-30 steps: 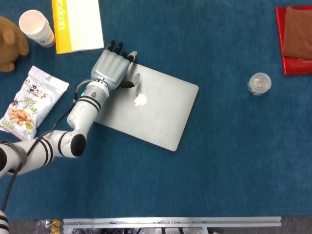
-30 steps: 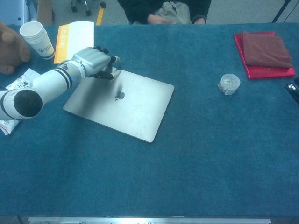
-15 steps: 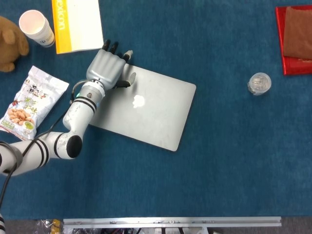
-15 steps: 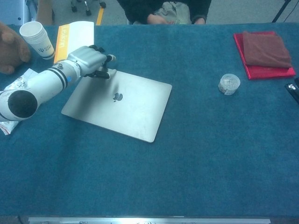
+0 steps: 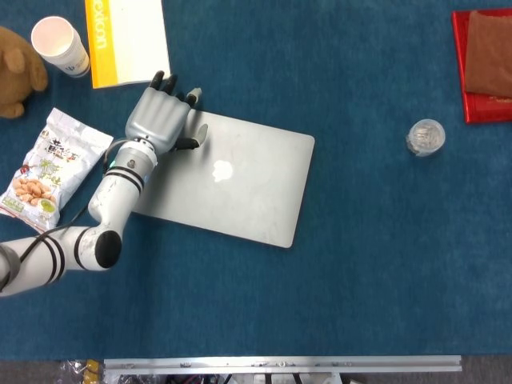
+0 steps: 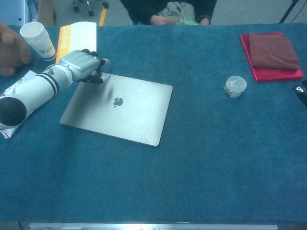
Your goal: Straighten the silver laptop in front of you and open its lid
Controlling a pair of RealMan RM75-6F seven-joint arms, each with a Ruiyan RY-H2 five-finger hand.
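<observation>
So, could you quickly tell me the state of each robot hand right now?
Left robot hand: rests on the far-left corner of the closed silver laptop; whether it grips cannot be told.
Right robot hand: not in view.

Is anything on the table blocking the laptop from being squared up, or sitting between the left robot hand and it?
Nothing visible. The left robot hand already rests on the silver laptop at its far-left corner, and bare table surrounds the laptop.

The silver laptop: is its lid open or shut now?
Shut. The silver laptop lies flat, logo up, no screen or keyboard showing; the left hand rests on its far left corner.
</observation>
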